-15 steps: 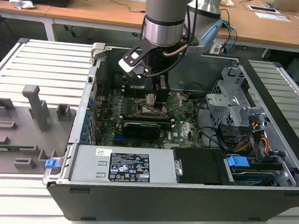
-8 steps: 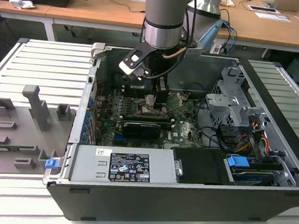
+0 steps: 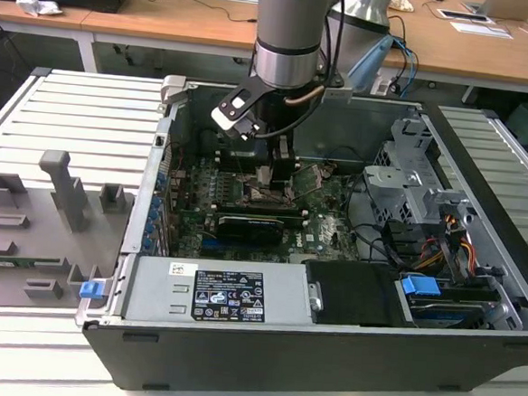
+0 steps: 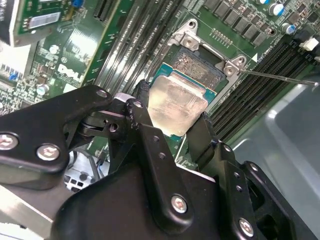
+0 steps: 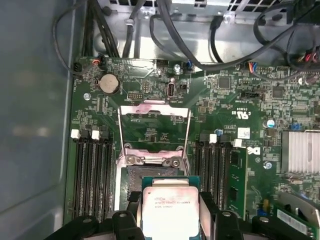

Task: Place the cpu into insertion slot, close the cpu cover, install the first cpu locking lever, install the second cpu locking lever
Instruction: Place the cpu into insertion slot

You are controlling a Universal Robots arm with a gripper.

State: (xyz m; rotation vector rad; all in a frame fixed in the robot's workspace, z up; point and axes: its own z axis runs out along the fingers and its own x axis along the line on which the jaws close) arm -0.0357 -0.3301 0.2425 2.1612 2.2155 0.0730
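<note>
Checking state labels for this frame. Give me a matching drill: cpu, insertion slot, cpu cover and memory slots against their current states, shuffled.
Things:
1. cpu
2. insertion slot
3. cpu cover
4. memory slots

States:
A. swung open, clear of the insertion slot
B. long black rows on either side of the insertion slot
C. gripped between the fingers of the hand
D. uncovered, contacts showing

Pairs: 1-C, 2-D, 3-A, 4-B

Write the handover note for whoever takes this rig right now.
Gripper: shut on the cpu, which is held partly over the insertion slot and not seated.
Cpu cover: swung open, lying back over the motherboard.
Done: cpu is gripped and at the slot.
Left: seat the cpu, close the cover, install both locking levers.
</note>
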